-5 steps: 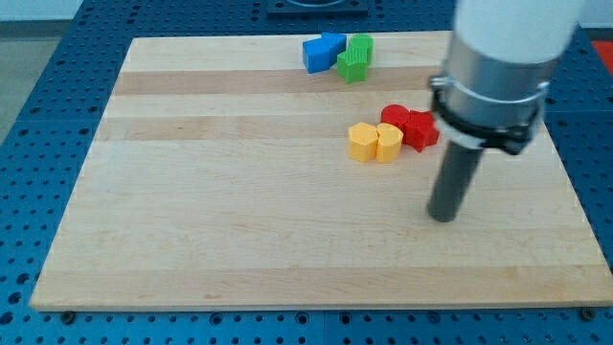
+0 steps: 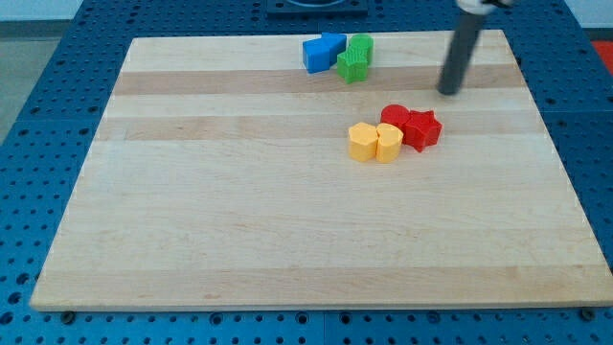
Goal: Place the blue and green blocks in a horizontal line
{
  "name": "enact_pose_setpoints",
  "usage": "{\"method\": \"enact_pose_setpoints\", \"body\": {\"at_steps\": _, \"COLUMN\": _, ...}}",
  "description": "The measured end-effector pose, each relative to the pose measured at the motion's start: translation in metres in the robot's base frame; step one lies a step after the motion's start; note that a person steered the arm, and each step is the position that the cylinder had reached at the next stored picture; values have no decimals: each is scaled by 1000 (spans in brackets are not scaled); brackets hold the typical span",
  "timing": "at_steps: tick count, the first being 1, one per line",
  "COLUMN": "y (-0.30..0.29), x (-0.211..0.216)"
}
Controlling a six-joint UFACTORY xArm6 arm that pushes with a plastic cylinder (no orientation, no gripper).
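Two blue blocks (image 2: 323,51) sit pressed together near the view's top, centre. Two green blocks (image 2: 355,57) touch them on their right side, one behind the other; the front one is star-like. My tip (image 2: 447,92) rests on the board well to the right of the green blocks and slightly lower in the view. It touches no block.
Two red blocks (image 2: 412,126) lie below and left of my tip, with two yellow blocks (image 2: 374,142) touching them on the left. The wooden board (image 2: 239,211) lies on a blue perforated table; its right edge is near my tip.
My tip has moved from below the red blocks up toward the view's top, now above the red blocks. The arm's body has moved mostly out of view. No block moved.
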State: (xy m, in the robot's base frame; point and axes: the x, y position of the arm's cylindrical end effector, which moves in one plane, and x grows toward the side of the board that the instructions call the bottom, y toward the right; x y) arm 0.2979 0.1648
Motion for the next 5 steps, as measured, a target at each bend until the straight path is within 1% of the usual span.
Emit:
{"method": "enact_pose_setpoints", "body": {"at_steps": 1, "y": -33, "x": -56}}
{"method": "enact_pose_setpoints", "body": {"at_steps": 2, "y": -69, "x": -67}}
{"method": "enact_pose_setpoints", "body": {"at_steps": 5, "y": -164, "x": -68}}
